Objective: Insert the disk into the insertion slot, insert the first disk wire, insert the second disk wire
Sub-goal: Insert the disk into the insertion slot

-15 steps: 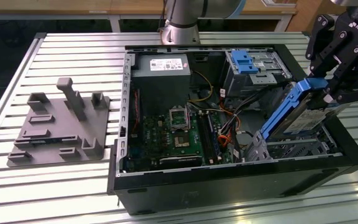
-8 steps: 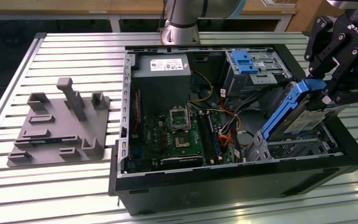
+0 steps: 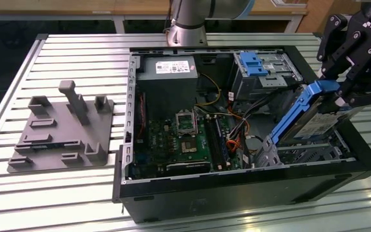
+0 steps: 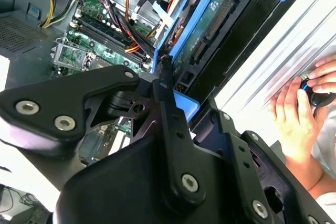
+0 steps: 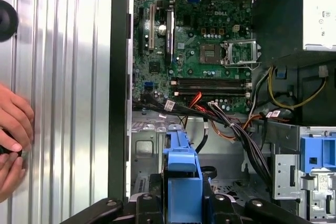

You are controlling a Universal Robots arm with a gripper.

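My black gripper is at the exterior view's right, over the open computer case, shut on the upper end of the disk in its blue carrier. The disk hangs steeply tilted, its lower end at the mouth of the insertion slot, a silver perforated cage in the case's near right corner. In the first wrist view the carrier sits between my fingers above the cage. The second wrist view shows the disk's connector edge. A bundle of loose wires lies beside the cage; which are the disk wires I cannot tell.
A taller grey bay with a blue latch stands behind the cage. Motherboard and power supply fill the case's left half. A grey fixture plate lies on the slatted table. A person's hands rest on the table beside the case.
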